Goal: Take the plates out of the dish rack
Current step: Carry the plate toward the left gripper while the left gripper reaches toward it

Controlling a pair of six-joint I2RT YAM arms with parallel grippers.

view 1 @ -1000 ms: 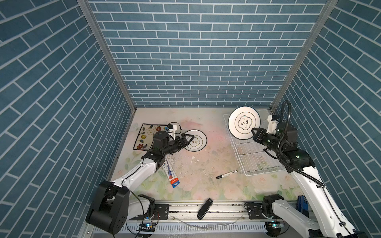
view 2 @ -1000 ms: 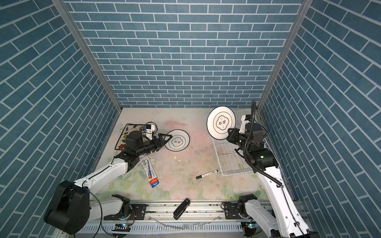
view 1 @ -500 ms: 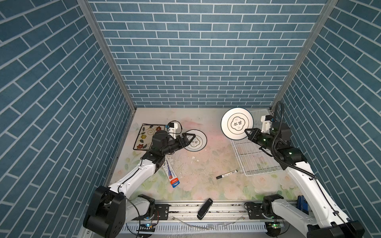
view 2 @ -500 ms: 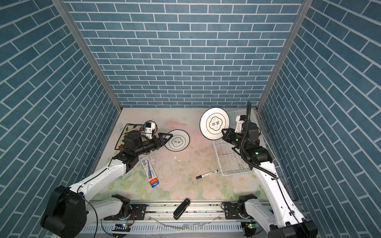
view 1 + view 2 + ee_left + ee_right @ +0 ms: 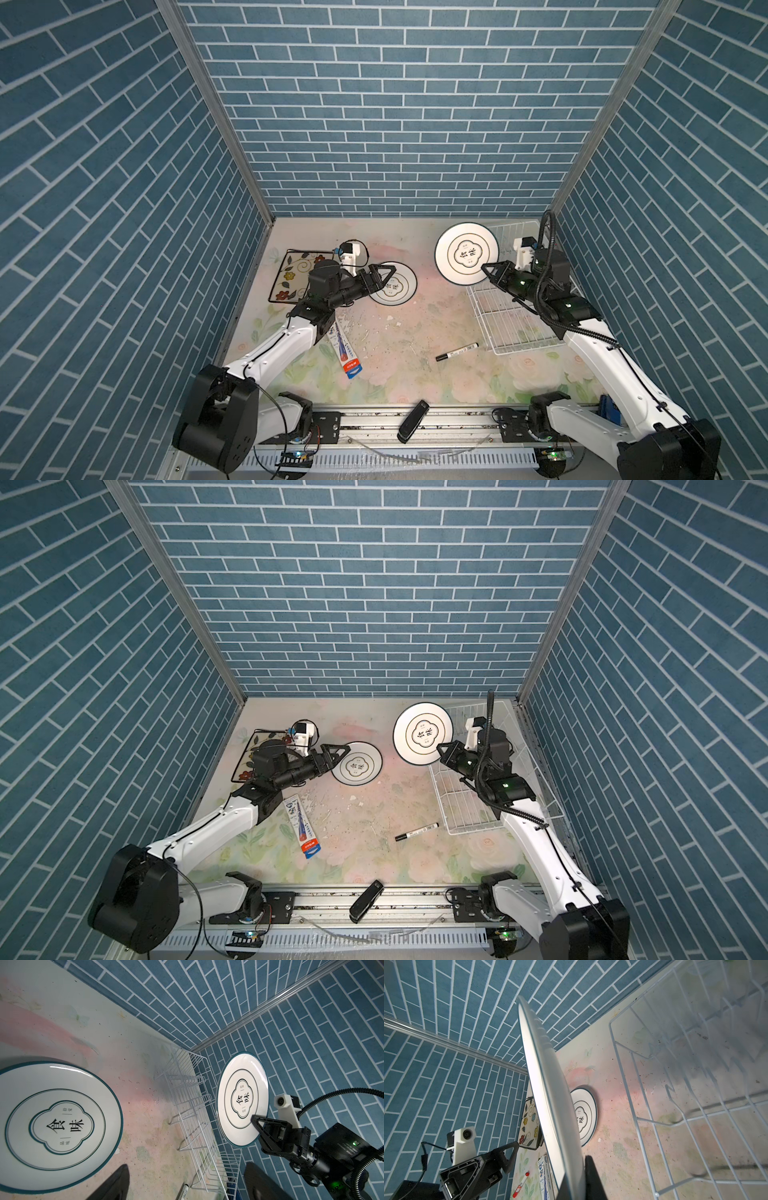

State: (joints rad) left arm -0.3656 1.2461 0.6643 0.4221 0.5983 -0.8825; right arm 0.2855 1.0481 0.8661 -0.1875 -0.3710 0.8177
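The right tool (image 5: pixel 489 269) has carried the round plate (image 5: pixel 459 245) leftward from the dish rack (image 5: pixel 519 332), clamped on its lower rim. Stiff, breakable, probably slippery: hold deep on the rim. The left tool (image 5: pixel 384 277) gapes over a second plate (image 5: pixel 398 290) flat on the desk (image 5: pixel 415 345); its arm half hides the flowered plate (image 5: pixel 291 270).

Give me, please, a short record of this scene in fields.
Right gripper: shut on the lower rim of a round plate, held up on edge near the rack
Left gripper: open, by a second round plate lying flat on the table
Flowered plate: flat on the table, partly behind the left arm
Rack: no plate visible in it
Loose items: marker and tube on the table
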